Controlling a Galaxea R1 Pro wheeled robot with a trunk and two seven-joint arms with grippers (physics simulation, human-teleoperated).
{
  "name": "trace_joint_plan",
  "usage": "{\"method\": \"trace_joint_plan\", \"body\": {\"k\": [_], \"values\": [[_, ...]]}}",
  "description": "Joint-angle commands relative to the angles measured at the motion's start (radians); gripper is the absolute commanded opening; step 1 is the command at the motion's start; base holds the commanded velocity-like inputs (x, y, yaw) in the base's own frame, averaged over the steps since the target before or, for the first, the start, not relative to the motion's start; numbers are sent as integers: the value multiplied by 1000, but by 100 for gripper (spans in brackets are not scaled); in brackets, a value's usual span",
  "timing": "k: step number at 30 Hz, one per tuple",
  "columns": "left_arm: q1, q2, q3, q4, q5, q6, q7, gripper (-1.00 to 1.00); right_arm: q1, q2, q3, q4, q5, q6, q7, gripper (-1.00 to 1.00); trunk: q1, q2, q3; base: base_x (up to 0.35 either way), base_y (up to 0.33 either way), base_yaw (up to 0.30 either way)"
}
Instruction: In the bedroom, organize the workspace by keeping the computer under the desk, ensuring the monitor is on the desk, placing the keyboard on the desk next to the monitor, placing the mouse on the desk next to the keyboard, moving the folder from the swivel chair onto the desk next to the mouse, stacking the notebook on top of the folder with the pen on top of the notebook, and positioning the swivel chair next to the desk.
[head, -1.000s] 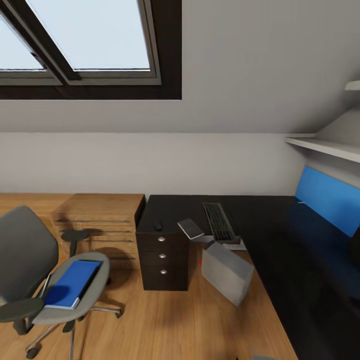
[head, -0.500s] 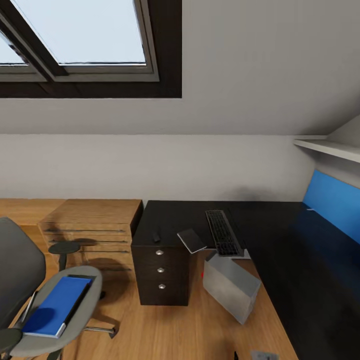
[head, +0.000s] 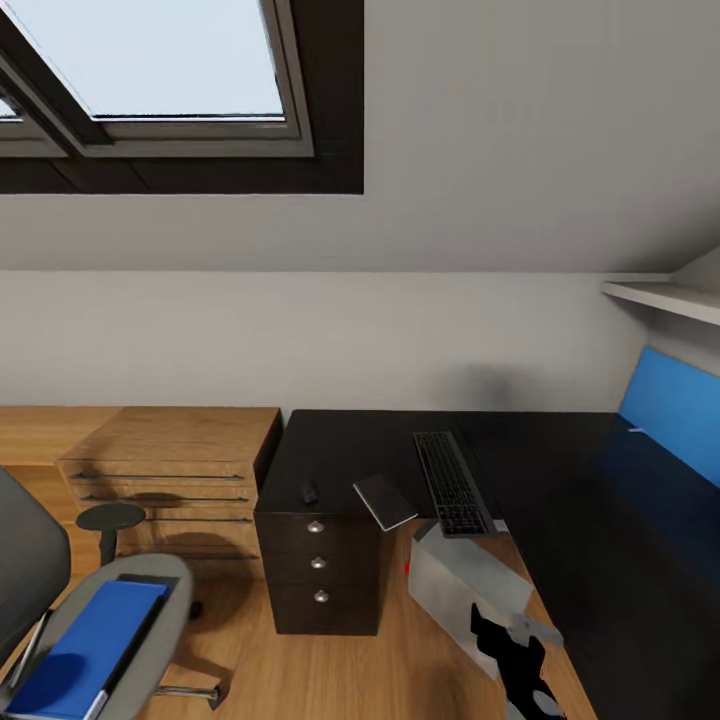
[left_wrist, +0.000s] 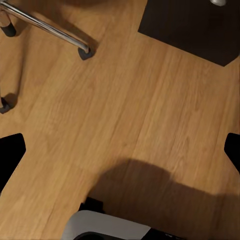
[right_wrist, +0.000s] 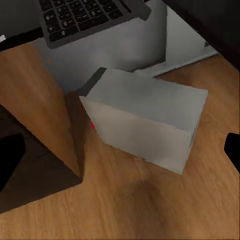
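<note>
The black desk carries a dark keyboard, a grey notebook overhanging its front edge, and a small dark mouse. The grey computer stands tilted on the floor under the desk and also appears in the right wrist view, below the keyboard. A blue folder lies on the grey swivel chair at the lower left. My right gripper hangs open above the computer. My left gripper is open over bare floor. The pen is hidden.
A black drawer unit sits under the desk's left end, beside a low wooden dresser. A blue panel runs along the desk's right side below a white shelf. Chair legs cross the wooden floor.
The camera has moved forward and right, so the chair slides to the picture's lower left. My right arm has risen into the head view at the lower right.
</note>
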Motion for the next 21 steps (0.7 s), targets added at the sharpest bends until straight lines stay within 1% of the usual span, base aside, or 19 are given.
{"method": "trace_joint_plan", "body": {"k": [1,4,5,7,8,9,10,11,13,15,16,18,19,21], "values": [[-1,0,4,-1,10,-6,-10,100,-1,-11,6,-34,-48,20,12,100,0,-2,-2,18,0,0],[-1,0,4,-4,11,-17,-9,100,-1,-49,-4,-128,-185,99,81,100,0,-2,-2,8,0,0],[-1,0,4,-4,12,-18,-9,100,-2,-62,-11,-156,-232,130,101,100,4,-9,-5,3,0,0],[-1,0,5,-4,13,-18,-8,100,-2,-73,-22,-178,-278,156,118,100,12,-23,-11,2,0,0],[-1,0,4,-5,13,-18,-8,100,-2,-83,-38,-192,-319,177,135,100,16,-30,-15,1,0,0],[-1,0,4,-6,14,-18,-7,100,-2,-87,-45,-198,-337,185,143,100,20,-37,-18,1,0,0],[-1,-3,4,-13,14,-17,-6,100,-2,-93,-56,-207,-363,201,157,100,23,-44,-21,0,0,0],[-1,-8,4,-32,14,-15,-3,100,-2,-97,-63,-216,-380,214,168,100,27,-51,-24,0,0,0],[-1,-12,4,-63,15,-13,0,100,-2,-100,-69,-227,-391,224,176,100,35,-65,-30,0,0,0],[-1,-16,4,-119,15,-1,3,100,-2,-102,-75,-248,-402,232,182,100,43,-79,-36,0,0,0],[-1,-18,4,-162,15,24,4,100,-2,-103,-85,-262,-408,236,184,100,46,-86,-40,0,0,0],[-1,-21,4,-210,15,68,6,100,-2,-103,-104,-271,-418,240,186,100,54,-100,-46,0,0,0],[-1,-26,4,-266,14,127,10,100,-2,-104,-129,-277,-431,249,188,100,58,-107,-49,0,0,0],[-1,-34,4,-324,14,196,16,100,-1,-103,-153,-281,-445,269,192,100,66,-121,-55,0,0,0]]}}
